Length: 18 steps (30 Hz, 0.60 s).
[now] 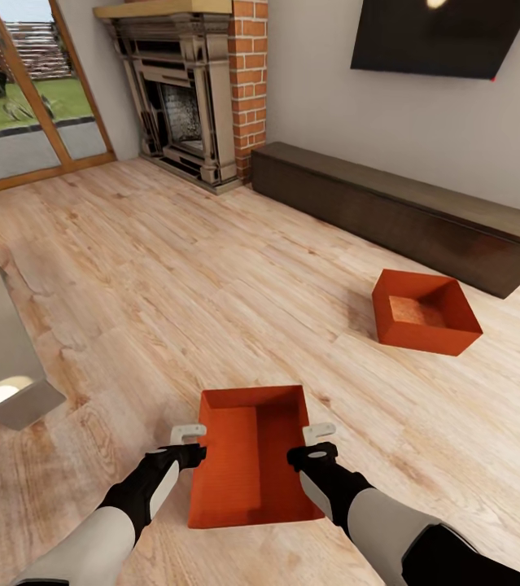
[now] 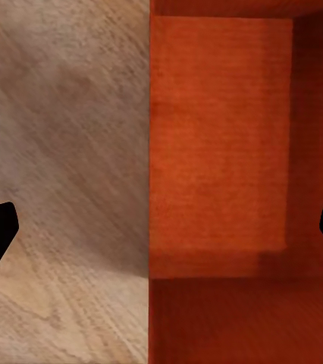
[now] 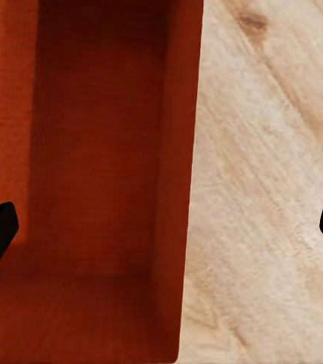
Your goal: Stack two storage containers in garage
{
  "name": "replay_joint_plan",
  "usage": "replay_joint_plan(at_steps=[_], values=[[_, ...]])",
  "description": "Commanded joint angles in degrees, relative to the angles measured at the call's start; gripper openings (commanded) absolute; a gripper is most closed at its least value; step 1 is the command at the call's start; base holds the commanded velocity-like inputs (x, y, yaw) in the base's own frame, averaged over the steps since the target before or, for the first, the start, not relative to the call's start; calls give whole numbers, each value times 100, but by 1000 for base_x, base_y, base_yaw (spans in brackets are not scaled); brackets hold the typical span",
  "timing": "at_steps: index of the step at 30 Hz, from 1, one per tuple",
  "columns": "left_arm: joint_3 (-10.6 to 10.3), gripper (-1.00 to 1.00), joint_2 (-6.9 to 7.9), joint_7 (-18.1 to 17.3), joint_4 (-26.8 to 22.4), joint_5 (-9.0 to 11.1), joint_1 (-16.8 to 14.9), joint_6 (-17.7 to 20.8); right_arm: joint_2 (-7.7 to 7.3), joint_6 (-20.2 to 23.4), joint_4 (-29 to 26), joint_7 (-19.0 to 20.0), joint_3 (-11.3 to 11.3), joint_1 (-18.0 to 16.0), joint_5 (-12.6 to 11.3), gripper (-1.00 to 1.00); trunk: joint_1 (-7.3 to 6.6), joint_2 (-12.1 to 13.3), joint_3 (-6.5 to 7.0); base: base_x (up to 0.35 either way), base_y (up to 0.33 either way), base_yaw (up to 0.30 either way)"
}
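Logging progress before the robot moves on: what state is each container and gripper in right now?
Near storage container: empty, upright, between both grippers, on wood floor.
Far storage container: empty, upright, on floor by cabinet.
Left gripper: jaws open, straddling container wall.
Right gripper: jaws open, straddling opposite wall.

surface: wood plank floor (image 1: 170, 268) — on it: far container (image 1: 426, 312); near container (image 1: 251, 456), possibly lifted

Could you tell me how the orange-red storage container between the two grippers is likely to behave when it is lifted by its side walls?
The near storage container looks empty, so it is probably light. Its plain thin walls may flex slightly under a squeeze, and smooth sides could slip. The left gripper and right gripper each straddle an opposite wall, so it should lift fairly level, though being wide it might tilt if one side lags.
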Motion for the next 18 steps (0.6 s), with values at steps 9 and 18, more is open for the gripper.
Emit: replay_joint_plan(at_steps=[9, 18], values=[[-3, 100, 6, 22, -11, 43, 0, 27, 0, 198, -8, -17, 33, -86, -436, 100, 198, -364, -166, 0, 0, 0], [-5, 100, 7, 22, -7, 56, 0, 21, -34, 209, -133, -16, 33, -95, -544, 100, 395, -725, -327, 0, 0, 0]])
